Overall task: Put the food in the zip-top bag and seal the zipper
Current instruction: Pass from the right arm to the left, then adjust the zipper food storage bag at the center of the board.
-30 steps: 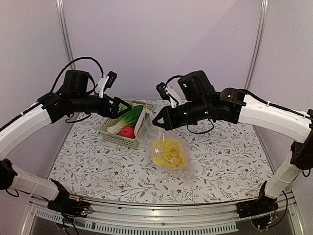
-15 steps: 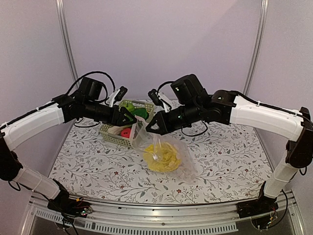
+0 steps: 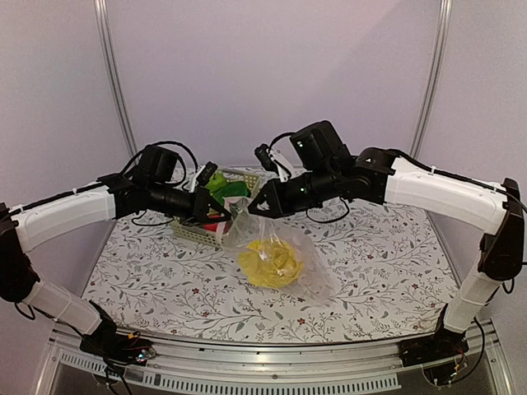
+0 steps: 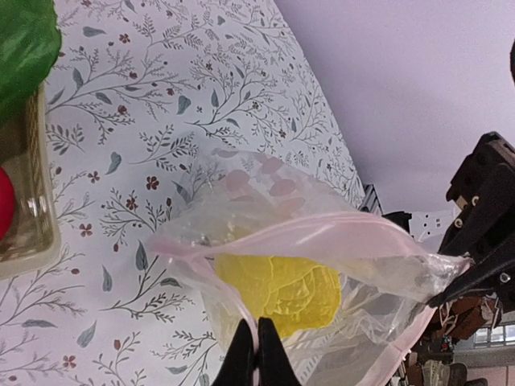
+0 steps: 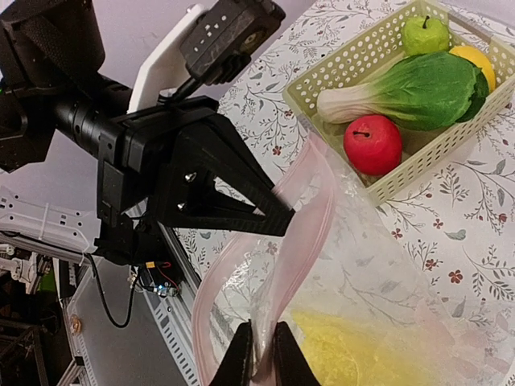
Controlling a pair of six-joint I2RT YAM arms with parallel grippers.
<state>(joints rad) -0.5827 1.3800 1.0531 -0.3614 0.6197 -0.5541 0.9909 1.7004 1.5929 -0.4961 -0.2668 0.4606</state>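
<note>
Though apart, left end effector [image 4: 256, 342] and right end effector [image 5: 261, 342] each tight on zip-top bag [image 3: 306, 265].

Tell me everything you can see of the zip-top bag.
The zip-top bag is clear, crinkly plastic with a pale pink zip strip along its mouth. The mouth is held open and lifted: the left gripper pinches one side of the rim, the right gripper the other. Its lower end rests on the floral table, beside the basket. A yellow leafy cabbage lies inside.
</note>
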